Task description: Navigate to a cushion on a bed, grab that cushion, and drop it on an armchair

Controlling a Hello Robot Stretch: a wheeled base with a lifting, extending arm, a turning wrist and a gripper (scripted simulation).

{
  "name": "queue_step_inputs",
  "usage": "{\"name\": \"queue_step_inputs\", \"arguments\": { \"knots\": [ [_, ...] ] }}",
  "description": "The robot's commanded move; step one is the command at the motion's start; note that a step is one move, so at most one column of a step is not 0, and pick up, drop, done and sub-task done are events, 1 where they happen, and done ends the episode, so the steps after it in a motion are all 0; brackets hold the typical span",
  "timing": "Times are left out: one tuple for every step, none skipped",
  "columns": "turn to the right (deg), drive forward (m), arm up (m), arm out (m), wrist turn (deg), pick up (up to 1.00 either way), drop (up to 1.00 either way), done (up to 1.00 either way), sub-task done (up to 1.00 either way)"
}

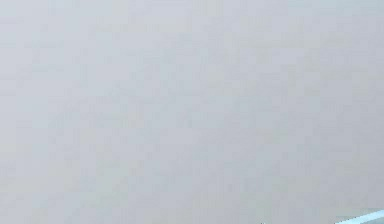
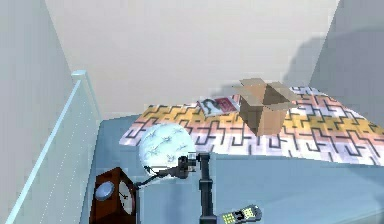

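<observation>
Gripper at the cushion on the bed

The arm (image 2: pixel 206 192) reaches out to the bed (image 2: pixel 300 182), its gripper (image 2: pixel 162 176) right at a pale round cushion (image 2: pixel 163 143) lying at the patterned quilt's (image 2: pixel 325 130) end; I cannot tell whether it holds anything. An open cardboard box (image 2: pixel 262 106) sits on the quilt. A wooden clock (image 2: pixel 114 196) and a remote (image 2: pixel 240 213) flank the arm's base.

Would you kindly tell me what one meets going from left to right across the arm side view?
White slatted rail → wooden clock → round white cushion → magazine → open cardboard box.
</observation>
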Motion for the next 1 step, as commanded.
{"name": "queue_step_inputs", "arguments": {
  "knots": [
    [0.0, 0.00, 0.10, 0.00, 0.0, 0.00, 0.00, 0.00, 0.00]
  ]
}}
